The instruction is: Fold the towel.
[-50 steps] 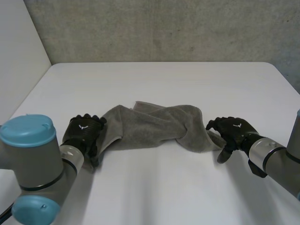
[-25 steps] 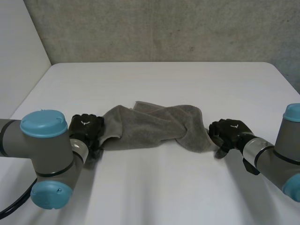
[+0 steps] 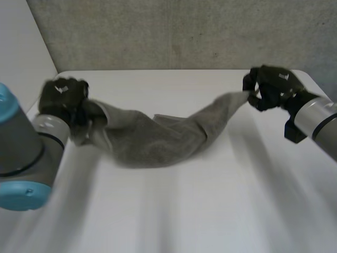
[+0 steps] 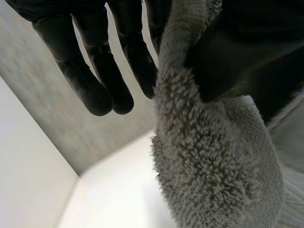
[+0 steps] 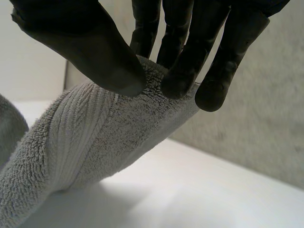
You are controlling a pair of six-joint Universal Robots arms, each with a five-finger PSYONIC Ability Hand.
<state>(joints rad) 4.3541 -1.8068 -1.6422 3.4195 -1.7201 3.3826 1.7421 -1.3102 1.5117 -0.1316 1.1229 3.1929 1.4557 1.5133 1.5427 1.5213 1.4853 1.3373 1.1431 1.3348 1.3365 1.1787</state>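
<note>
The left hand (image 3: 64,97) pinches one end of the towel (image 3: 152,139) against its thumb, raised near the worktop's (image 3: 210,211) far left corner. The towel's long axis runs left to right between the hands, and its sagging middle seems to rest on the worktop. Near the far right corner, the right hand (image 3: 271,87) pinches the other end between thumb and fingertips.

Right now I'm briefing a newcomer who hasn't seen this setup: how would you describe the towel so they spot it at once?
Find the white table in front of the grey wall. Above it the towel sags in a band between the left hand and the right hand, each pinching one end. It is the only soft grey cloth among hard machine parts.
</note>
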